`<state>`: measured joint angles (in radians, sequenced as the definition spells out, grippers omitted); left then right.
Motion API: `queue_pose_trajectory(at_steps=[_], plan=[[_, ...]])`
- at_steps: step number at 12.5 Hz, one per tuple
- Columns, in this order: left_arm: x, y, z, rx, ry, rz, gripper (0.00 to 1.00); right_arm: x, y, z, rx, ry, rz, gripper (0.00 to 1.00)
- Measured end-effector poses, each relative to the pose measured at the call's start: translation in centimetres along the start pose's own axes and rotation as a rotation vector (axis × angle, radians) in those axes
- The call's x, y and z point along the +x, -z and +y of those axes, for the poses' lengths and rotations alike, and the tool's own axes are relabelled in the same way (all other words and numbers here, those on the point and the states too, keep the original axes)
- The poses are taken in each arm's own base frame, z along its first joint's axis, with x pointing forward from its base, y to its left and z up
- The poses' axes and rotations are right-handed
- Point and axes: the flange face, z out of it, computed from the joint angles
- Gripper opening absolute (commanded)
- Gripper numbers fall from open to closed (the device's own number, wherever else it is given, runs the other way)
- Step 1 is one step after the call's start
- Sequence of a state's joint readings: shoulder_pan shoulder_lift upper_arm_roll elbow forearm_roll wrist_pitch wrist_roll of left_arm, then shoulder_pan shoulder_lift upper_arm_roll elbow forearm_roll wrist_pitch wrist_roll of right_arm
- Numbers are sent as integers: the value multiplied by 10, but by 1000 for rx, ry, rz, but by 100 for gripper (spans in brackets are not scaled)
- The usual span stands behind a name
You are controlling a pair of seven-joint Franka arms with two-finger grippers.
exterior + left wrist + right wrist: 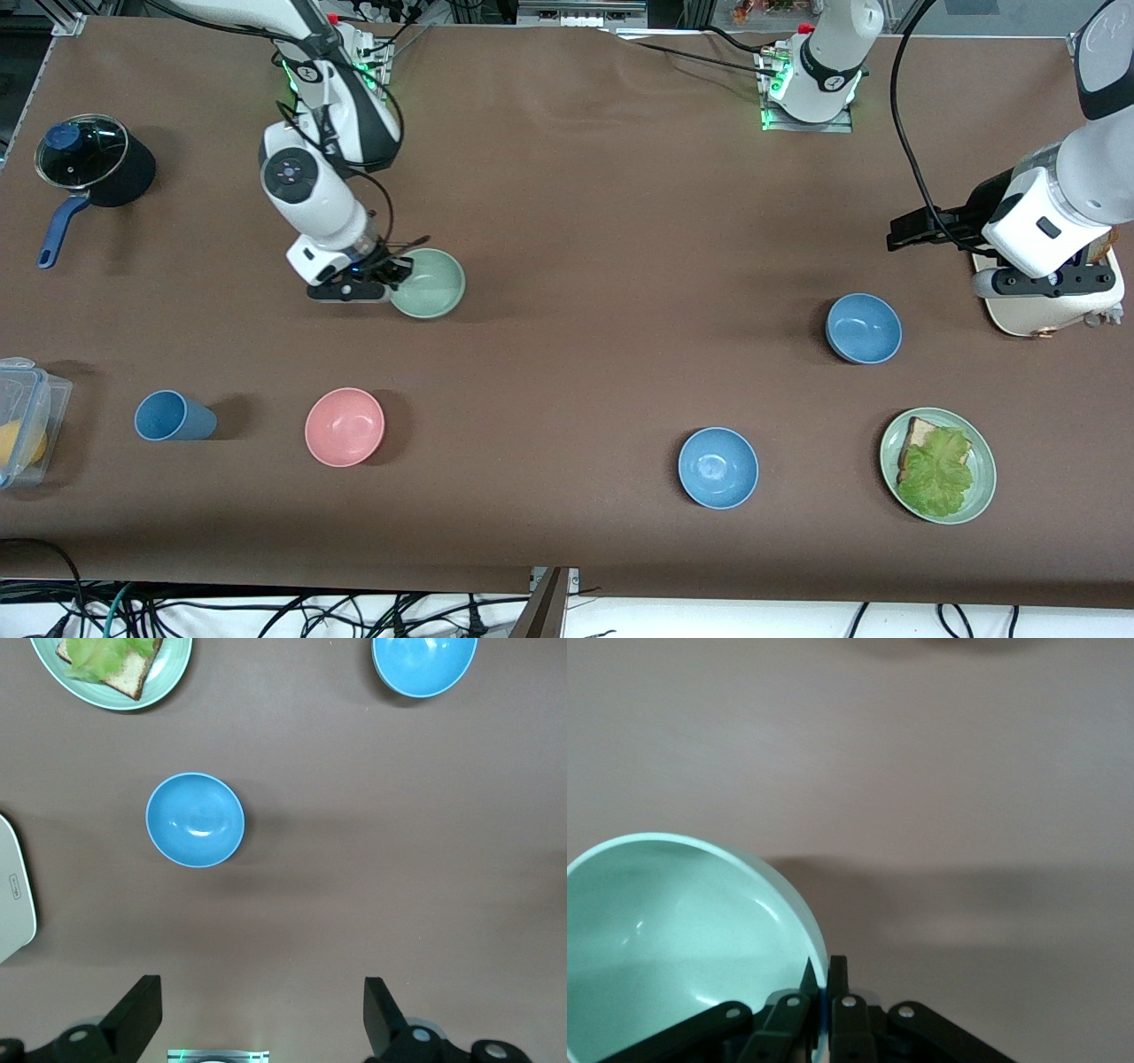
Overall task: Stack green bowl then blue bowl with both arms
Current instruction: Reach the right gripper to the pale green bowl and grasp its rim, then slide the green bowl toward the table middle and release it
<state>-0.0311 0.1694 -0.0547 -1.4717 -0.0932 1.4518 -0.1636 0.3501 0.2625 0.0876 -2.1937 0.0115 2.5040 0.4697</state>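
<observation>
Bright, even overhead light; soft shadows beside the bowls; right wrist view looks washed-out and pale.

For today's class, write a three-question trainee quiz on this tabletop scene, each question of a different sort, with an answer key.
1. True or false: the right pincer is shut on the rim of the small pale sage-green bowl.
2. Multiple choice: the left pincer is A) open above bare table, B) shut on the dusky greyish-blue bowl, C) holding the pink bowl.
3. Fill in: the wide green plate carries lettuce and ____.

Key: 1 true; 2 A; 3 bread.
</observation>
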Motion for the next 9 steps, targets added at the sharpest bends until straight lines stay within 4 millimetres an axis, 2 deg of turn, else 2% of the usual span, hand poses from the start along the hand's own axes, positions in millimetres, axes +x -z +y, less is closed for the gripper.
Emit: queue_pose_trajectory(at_steps=[2,4,5,6,7,8,9], plan=[[0,0,0,0,0,0,100,16,11,-88,40,-78,25,0],[0,0,0,0,1,0,100,14,-13,-168,74,-147,26,0],[0,0,0,0,0,0,100,9,-31,-196,80,-175,17,3],[0,0,0,0,0,0,100,6,-47,-217,86,-206,11,98],[0,0,0,0,0,0,100,6,-56,-230,93,-232,11,100],[0,0,0,0,0,0,100,9,-57,-237,104,-250,17,100],[0,0,0,0,0,0,100,17,-48,-240,120,-260,34,100]])
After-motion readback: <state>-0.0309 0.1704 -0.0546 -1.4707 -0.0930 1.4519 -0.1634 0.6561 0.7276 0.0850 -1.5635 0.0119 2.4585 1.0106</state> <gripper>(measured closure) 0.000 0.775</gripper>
